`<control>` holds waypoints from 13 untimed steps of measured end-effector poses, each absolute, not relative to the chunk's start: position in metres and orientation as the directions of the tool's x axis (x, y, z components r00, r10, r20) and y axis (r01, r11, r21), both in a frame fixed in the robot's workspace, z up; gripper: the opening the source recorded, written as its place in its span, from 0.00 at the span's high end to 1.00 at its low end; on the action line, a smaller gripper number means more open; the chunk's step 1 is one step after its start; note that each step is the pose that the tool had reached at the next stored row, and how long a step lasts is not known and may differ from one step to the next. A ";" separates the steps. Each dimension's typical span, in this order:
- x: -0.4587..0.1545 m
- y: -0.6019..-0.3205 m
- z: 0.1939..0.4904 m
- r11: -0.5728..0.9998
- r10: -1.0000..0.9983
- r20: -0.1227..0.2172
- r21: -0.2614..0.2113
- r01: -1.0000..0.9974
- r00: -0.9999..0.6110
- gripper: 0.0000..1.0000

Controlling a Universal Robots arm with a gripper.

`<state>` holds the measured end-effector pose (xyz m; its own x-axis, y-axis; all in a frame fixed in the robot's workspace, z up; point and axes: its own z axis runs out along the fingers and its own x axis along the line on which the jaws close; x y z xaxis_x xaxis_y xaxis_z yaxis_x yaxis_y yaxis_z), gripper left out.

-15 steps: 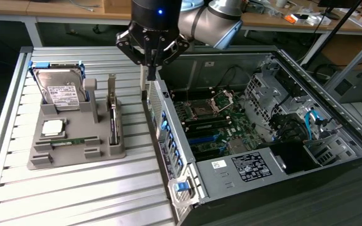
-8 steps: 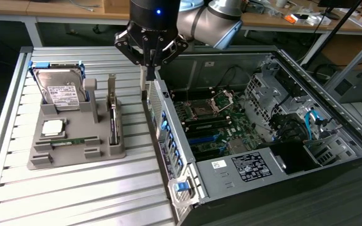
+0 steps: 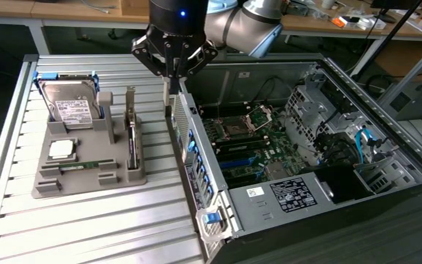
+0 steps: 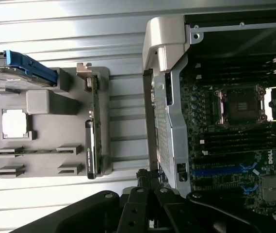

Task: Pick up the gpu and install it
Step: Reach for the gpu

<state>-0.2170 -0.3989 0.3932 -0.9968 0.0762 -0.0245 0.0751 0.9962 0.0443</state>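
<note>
Hand [image 3: 171, 100]: at the upper centre of the exterior view, hanging from the arm [image 3: 248, 22] and pointing down. Its fingers are drawn fully together with nothing between them. The tips stand over the narrow strip of worktop [image 3: 86, 231] between the grey holder [image 3: 86, 179] and the rear wall of the computer case [image 3: 196, 159], close to that wall. In the wrist view the hand [image 4: 147, 177] sits beside the same wall.

Gpu [image 3: 132, 135]: not grasped. It stands on its long edge in the slot along the holder's side nearest the case, left of centre in the exterior view. Its silver bracket is at the far end and rises above the card. In the wrist view the gpu [image 4: 91, 141] is seen edge-on, seated in the holder [image 4: 45, 102], apart from the hand.

Other items on the holder:
- 1 hard drive [image 3: 72, 107], propped upright at the far end.
- 1 processor chip [image 3: 62, 147], lying flat.
- 1 memory stick [image 3: 79, 163], in its slot.

Computer case: lies open on its side at the exterior view's right, with the motherboard [image 3: 248, 143] exposed.
</note>
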 end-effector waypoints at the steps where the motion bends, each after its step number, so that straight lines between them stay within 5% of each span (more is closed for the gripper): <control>1: -0.217 -0.399 0.393 0.996 0.076 -0.024 0.044 0.075 -0.997 0.89; 13: -0.221 -0.399 0.393 0.996 0.076 -0.024 0.044 0.075 -0.997 0.89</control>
<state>-0.2214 -0.3989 0.3932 -0.9968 0.0762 -0.0245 0.0751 0.9962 0.0444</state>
